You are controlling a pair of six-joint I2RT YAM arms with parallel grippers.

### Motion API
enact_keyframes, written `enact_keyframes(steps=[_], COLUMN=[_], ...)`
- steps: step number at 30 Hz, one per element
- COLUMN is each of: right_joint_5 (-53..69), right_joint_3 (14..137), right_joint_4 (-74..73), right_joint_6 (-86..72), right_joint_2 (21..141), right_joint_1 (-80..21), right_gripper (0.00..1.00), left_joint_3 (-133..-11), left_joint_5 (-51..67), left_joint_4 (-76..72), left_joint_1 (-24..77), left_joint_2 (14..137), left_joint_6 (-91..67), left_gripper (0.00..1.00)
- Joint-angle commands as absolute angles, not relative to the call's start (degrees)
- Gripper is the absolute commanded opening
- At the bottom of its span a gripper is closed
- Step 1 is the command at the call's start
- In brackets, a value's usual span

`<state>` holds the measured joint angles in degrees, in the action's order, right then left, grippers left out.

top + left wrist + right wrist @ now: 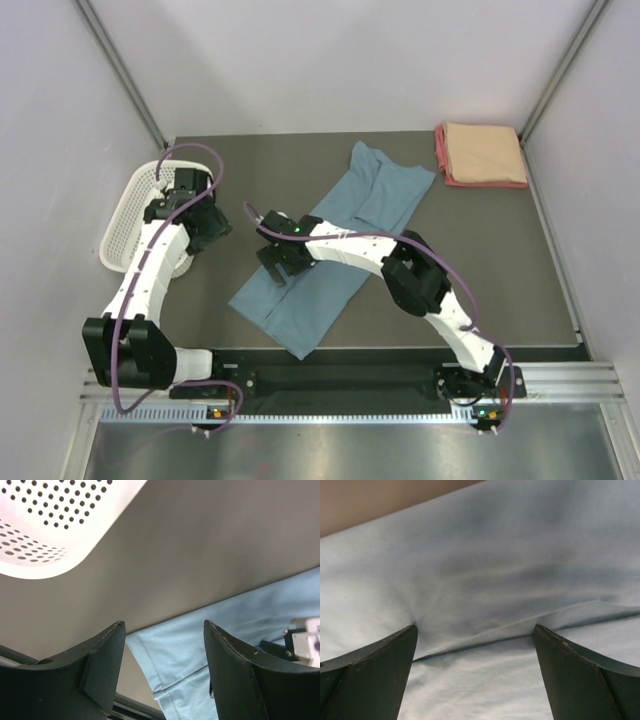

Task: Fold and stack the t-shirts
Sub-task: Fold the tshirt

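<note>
dark grey matte surface (500, 260): blue-grey cloth t-shirt (385, 190) flat, diagonal across the middle; folded pink-red t-shirt (442, 160) under folded peach t-shirt (484, 152) in far right corner; white perforated plastic basket (128, 215) at left edge.

The large dusty blue-grey cloth t-shirt (385, 190) looks soft and matt, with shallow creases. The folded peach cloth shirt (485, 150) and the pink-red one (441, 155) beneath it are matt too. The white perforated plastic basket (125, 215) has a smooth, faintly glossy wall. The dark grey desk (500, 270) is smooth and matt.
</note>
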<state>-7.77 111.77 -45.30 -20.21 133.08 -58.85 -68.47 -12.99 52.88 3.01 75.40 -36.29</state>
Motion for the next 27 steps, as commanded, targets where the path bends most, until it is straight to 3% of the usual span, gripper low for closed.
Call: enact_keyframes(steps=[1,19,27], right_joint_5=[-7.56,-1.5,-0.18], right_joint_3=[108.9,84.03,78.84], right_joint_4=[-45.44,-39.29,-37.97], right_joint_6=[-21.18,-14.51,-9.67], right_joint_2=[133.51,122.79,119.09], right_joint_1=[-59.94,-59.94,-59.59], right_gripper=[1.0,1.0,1.0], left_joint_3=[-71.28,-69.61,-66.89], left_joint_5=[-14.33,-12.48,-2.12], left_joint_4=[52.56,51.07,50.01], left_joint_1=[2.55,1.76,1.76], left_joint_2=[75.85,79.63,83.14], left_joint_6=[-35.51,-32.44,-28.66], left_gripper=[0.69,0.68,0.68])
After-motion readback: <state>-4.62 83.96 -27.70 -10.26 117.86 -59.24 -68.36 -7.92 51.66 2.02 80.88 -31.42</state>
